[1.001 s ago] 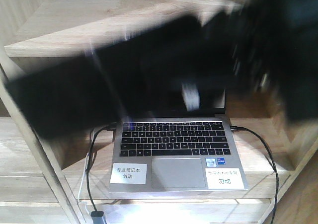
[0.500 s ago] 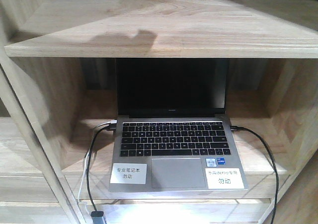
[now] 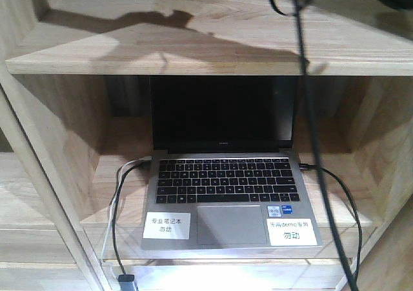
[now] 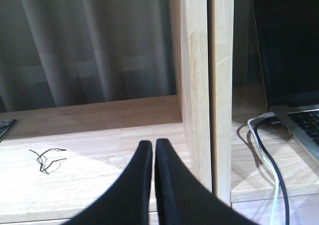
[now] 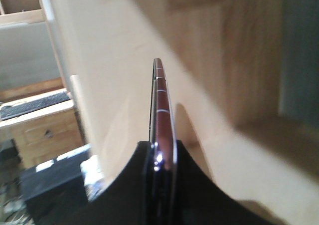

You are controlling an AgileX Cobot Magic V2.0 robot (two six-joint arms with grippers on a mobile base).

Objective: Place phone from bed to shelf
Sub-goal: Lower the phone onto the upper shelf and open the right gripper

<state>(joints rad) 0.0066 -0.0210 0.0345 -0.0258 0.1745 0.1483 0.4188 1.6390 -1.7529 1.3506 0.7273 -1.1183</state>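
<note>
Although only a blurred part of one arm is caught by the front-facing camera, at the top right edge, a dark shadow is cast across the upper shelf (image 3: 213, 36), and a thin black cable (image 3: 308, 110) hangs down the right side of the picture, so an arm is judged to be held above and to the right. Below that plank, an open silver laptop (image 3: 226, 194) is seen in its own compartment, wired on both sides; the phone is not visible here.

In the left wrist view, the left gripper (image 4: 153, 157) is seen with its two black fingers pressed together and nothing between them. It is held low before a side compartment, beside the upright wooden divider (image 4: 202, 85), and is judged to be parked out of the way.

In the right wrist view, the phone (image 5: 162, 115) is seen edge-on, its pinkish rim toward the lens, clamped between the fingers of the right gripper (image 5: 162, 160). It is held by one end with the free end leading, in front of pale wood thought to belong to the shelf unit, though blur leaves the exact surface unclear. This narrow, flat-sided grip is judged to suit sliding the slab onto the plank; no contact with wood can be made out yet.
</note>
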